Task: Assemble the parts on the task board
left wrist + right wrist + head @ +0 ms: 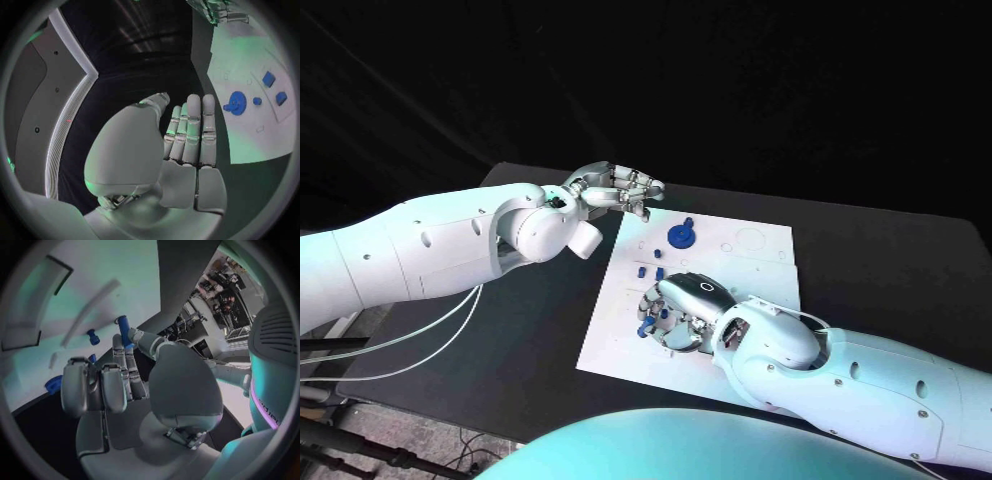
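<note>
The white task board lies in the middle of the black table. A round blue part sits near its far edge, with small blue parts beside it. My right hand is low over the board's near left area, fingers pointing left and curled among blue pieces. In the right wrist view its thumb and a finger pinch a blue peg, and another small blue part stands close by. My left hand hovers above the board's far left corner, fingers stretched out and holding nothing.
The left wrist view shows the board with the round blue part and two square blue parts. Shallow outlines mark the board's far right area. Bare black table surrounds the board.
</note>
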{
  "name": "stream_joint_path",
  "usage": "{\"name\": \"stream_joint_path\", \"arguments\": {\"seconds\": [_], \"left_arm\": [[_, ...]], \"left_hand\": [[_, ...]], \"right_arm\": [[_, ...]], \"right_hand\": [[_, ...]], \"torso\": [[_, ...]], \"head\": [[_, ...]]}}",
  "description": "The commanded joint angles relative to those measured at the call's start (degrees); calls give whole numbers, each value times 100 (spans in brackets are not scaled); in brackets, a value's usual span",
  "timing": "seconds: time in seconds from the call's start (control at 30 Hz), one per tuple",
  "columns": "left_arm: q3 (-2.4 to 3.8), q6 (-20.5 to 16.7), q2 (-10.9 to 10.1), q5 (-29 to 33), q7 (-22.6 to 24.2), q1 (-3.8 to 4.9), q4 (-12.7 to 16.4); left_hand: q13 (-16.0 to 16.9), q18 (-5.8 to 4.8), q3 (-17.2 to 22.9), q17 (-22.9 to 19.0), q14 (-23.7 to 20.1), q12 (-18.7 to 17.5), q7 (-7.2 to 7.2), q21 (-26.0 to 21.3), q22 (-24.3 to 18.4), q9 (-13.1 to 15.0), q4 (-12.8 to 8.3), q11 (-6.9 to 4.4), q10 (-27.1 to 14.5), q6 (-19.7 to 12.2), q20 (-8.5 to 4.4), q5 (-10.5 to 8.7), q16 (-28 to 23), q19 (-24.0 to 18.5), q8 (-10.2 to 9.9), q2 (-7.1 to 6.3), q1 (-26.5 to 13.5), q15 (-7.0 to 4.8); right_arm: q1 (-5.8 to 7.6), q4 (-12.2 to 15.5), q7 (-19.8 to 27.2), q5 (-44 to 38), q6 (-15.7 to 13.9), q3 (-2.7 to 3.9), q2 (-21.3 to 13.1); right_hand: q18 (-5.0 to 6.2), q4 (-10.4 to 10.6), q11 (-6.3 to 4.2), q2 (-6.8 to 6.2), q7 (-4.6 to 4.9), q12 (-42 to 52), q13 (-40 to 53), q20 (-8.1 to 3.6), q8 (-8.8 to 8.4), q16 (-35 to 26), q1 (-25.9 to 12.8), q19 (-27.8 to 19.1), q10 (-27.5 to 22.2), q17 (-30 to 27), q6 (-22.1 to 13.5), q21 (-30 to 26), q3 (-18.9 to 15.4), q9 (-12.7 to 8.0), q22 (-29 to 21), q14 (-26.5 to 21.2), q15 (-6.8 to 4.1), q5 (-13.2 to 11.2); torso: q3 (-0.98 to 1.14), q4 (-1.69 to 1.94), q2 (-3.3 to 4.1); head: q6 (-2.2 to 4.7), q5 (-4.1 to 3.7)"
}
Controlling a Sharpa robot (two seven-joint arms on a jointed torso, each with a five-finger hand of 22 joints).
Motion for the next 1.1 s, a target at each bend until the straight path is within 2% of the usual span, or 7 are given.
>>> {"name": "stream_joint_path", "arguments": {"seconds": [0.03, 0.53, 0.67, 0.73, 0.87, 1.0, 1.1], "left_arm": [[3, 89, 7, 36, 28, 5, 5], [3, 86, -11, 36, 23, 5, 14], [3, 82, -14, 36, 20, 5, 17], [3, 82, -16, 36, 19, 5, 19], [3, 79, -20, 36, 15, 5, 22], [3, 84, -20, 36, 0, 5, 22], [3, 87, -21, 36, -7, 5, 22]], "left_hand": [[-8, 59, 45, -6, 16, 24, -1, -33, -9, -6, -1, 0, -35, -54, 5, -13, -27, 24, 29, -11, -62, 42], [-8, 59, 45, -6, 16, 24, -1, -33, -9, -6, -1, 0, -35, -54, 5, -13, -27, 24, 29, -11, -62, 42], [-8, 59, 45, -6, 16, 24, -1, -33, -9, -6, -1, 0, -35, -54, 5, -13, -27, 24, 29, -11, -62, 42], [-8, 59, 45, -6, 16, 24, -1, -33, -9, -6, -1, 0, -35, -54, 5, -13, -27, 24, 29, -11, -62, 42], [-8, 59, 45, -6, 16, 24, -1, -33, -9, -6, -1, 0, -35, -54, 5, -13, -27, 24, 29, -11, -62, 42], [-10, 59, 60, -8, 15, 30, -2, -38, -16, -9, -14, 0, -41, -58, 6, -21, -28, 27, 38, -9, -74, 42], [-10, 59, 60, -8, 15, 30, -2, -38, -16, -9, -14, 0, -41, -58, 6, -21, -28, 27, 38, -9, -74, 42]], "right_arm": [[-6, -12, -40, -166, 193, -2, -2], [-6, -15, -122, -443, 352, -21, 72], [-8, -22, -127, -497, 361, -35, 112], [-8, -26, -133, -509, 359, -40, 122], [-9, -34, -137, -520, 343, -47, 126], [-9, -38, -141, -523, 295, -50, 120], [-9, -21, -148, -524, 128, -52, 91]], "right_hand": [[-92, -12, -44, 27, 5, -3, 3, -26, 16, -19, -28, 27, 41, -5, -32, -28, 8, 5, 1108, 170, -29, 36], [-91, -24, -36, -2, 11, -24, 10, -20, 8, -26, -50, 22, 27, -18, -58, -34, -1, 13, 1106, 167, -21, 34], [-88, -32, -6, -78, 38, -82, 19, -3, -37, -35, -122, 9, -27, -36, -146, -54, -20, 14, 1100, 162, 3, 49], [-86, -39, 45, -202, 113, -123, 36, 29, -179, -41, -208, -2, -81, -53, -400, -68, -67, -29, 1095, 157, 44, 191], [-80, -27, 116, -343, 189, -181, 56, 79, -309, -39, -323, -23, -223, -59, -618, -104, -171, -78, 1084, 153, 105, 346], [-75, 3, 152, -409, 211, -229, 60, 114, -401, -21, -407, -34, -363, -38, -790, -121, -259, -121, 1078, 157, 137, 367], [-60, 37, 188, -457, 251, -274, 60, 151, -498, -53, -465, -67, -590, -123, -984, -186, -432, -180, 1060, 126, 170, 324]], "torso": [[-4, 5, -6], [-2, 1, -1], [-3, 2, -1], [-7, 3, -3], [-12, -1, -5], [-9, -1, -8], [-5, 3, -5]], "head": [[0, -7], [0, -10], [0, -22], [0, -41], [0, -44], [0, -57], [0, -61]]}}
